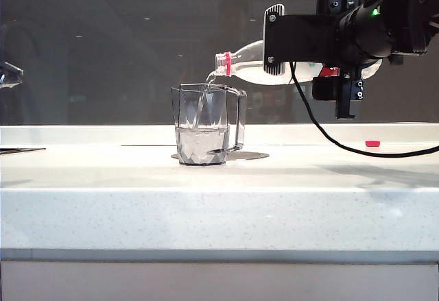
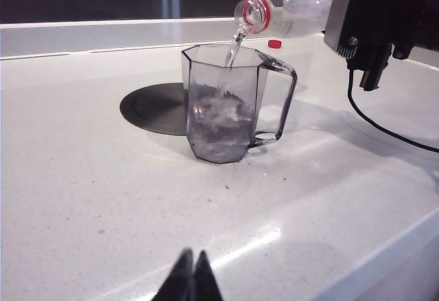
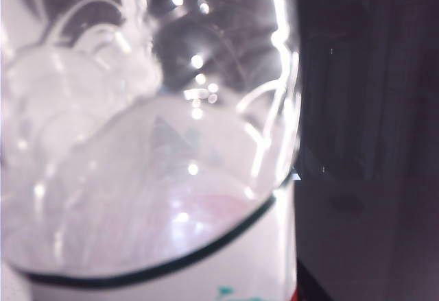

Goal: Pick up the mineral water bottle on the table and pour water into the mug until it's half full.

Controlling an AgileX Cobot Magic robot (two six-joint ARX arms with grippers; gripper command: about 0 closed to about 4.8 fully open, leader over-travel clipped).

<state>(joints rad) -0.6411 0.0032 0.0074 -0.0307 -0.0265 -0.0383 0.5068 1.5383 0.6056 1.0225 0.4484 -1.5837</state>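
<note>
My right gripper (image 1: pixel 281 57) is shut on the mineral water bottle (image 1: pixel 247 69), held nearly level above the table (image 1: pixel 206 212) with its red-ringed neck tipped down over the mug (image 1: pixel 202 126). A thin stream of water (image 1: pixel 204 99) runs from the open mouth into the mug, where it stands a little below mid-height. In the left wrist view the bottle (image 2: pixel 295 3) pours into the mug (image 2: pixel 223 109), and my left gripper (image 2: pixel 192 273) sits shut and empty, low over the table well away from the mug. The bottle (image 3: pixel 151 164) fills the right wrist view, hiding the fingers.
A dark round disc (image 1: pixel 250 155) is set into the table under and behind the mug. A small red cap (image 1: pixel 372 143) lies at the back right. A black cable (image 1: pixel 329 136) hangs from the right arm down to the table.
</note>
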